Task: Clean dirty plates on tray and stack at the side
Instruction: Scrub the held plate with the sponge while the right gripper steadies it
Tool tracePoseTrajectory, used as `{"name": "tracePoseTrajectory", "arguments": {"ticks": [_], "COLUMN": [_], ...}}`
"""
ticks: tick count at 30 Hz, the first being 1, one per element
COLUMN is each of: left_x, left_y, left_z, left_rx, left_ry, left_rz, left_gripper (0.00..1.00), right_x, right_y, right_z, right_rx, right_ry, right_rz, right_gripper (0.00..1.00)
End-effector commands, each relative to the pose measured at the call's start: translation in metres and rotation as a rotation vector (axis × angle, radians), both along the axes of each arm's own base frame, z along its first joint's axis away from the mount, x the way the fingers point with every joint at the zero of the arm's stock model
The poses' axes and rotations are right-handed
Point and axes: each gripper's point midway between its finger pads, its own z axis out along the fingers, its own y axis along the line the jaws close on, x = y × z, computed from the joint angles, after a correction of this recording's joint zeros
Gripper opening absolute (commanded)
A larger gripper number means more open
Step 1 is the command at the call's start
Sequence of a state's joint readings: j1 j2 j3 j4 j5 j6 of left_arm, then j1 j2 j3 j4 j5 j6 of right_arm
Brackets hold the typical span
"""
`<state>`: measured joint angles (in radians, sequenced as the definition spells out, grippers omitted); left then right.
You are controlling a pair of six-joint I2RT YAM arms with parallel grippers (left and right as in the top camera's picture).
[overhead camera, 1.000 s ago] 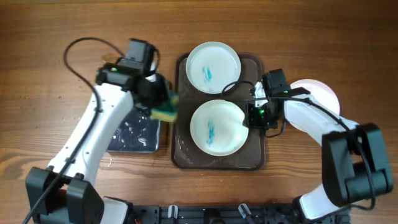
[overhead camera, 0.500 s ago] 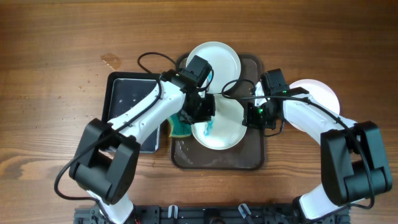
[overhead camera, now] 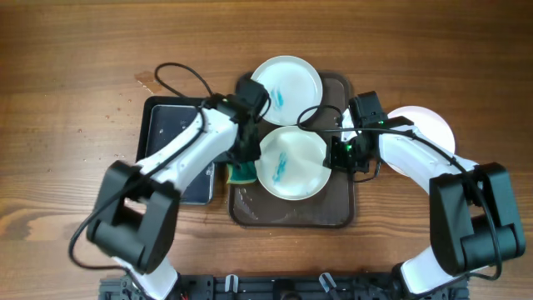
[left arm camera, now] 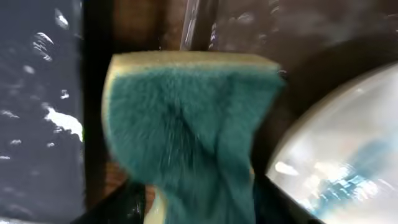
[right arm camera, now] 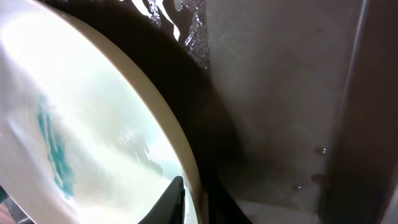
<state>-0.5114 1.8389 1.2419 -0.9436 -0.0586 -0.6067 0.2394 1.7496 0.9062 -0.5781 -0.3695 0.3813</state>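
White round plate [overhead camera: 291, 167], on brown tray [overhead camera: 250, 210]: right pincer [overhead camera: 336, 156] clamps its right rim; left pincer [overhead camera: 243, 165] grips green sponge [overhead camera: 241, 175] at its left.

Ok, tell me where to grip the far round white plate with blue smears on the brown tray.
Pinch the far round white plate at its right rim, coming from the right. It lies flat and shallow, so only the edge gives a hold; the other white plate crowds its near side, the left arm its left.
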Motion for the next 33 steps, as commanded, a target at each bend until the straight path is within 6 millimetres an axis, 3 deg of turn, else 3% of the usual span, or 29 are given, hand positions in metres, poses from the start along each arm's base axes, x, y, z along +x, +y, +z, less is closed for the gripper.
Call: {"name": "tracePoseTrajectory", "arguments": {"ticks": [1,3,5,8,12,16,19,23,27,30,33], "left_x": [-0.004,-0.003,-0.004,-0.002,0.004,0.004,0.000,-0.012,-0.026,-0.027,-0.018], "left_y": [0.003,0.000,0.001,-0.005,-0.032,-0.075,-0.099,-0.126,-0.138,-0.128,-0.080], "left_z": [-0.024,-0.026,-0.021,0.005,0.041,0.052,0.042,0.014,-0.018,-0.037,-0.054], "left_rx": [0.060,0.059,0.063,0.031,-0.147,-0.385,-0.488,-0.587,-0.576,-0.504,-0.245], "left_ry": [0.025,0.022,0.029,0.025,-0.040,-0.022,-0.007,0.043,0.100,0.116,0.070], "left_rz": [0.000,-0.007,-0.033,-0.030,-0.052,-0.090,-0.125,-0.170,-0.208,-0.190,-0.138], "left_gripper": [0.28,0.04,0.04,0.04,0.04,0.04,0.04,0.04,0.04,0.04,0.04], "right_x": [-0.008,-0.008,-0.008,-0.009,-0.009,-0.009,-0.009,-0.008,-0.008,-0.008,-0.008], "right_y": [-0.016,-0.016,-0.016,-0.016,-0.016,-0.016,-0.016,-0.016,-0.016,-0.016,-0.016], "right_z": [-0.018,-0.018,-0.018,-0.018,-0.018,-0.018,-0.018,-0.018,-0.018,-0.018,-0.018], "right_rx": [-0.096,-0.096,-0.096,-0.096,-0.096,-0.096,-0.096,-0.096,-0.096,-0.096,-0.095], "right_ry": [0.042,0.042,0.042,0.042,0.042,0.042,0.042,0.041,0.042,0.042,0.042], "right_rz": [-0.021,-0.021,-0.021,-0.021,-0.021,-0.021,-0.021,-0.022,-0.022,-0.022,-0.022], "right_gripper": [0.16,0.16,0.15,0.15,0.15,0.15,0.15,0.15,0.15,0.15,0.15]}}
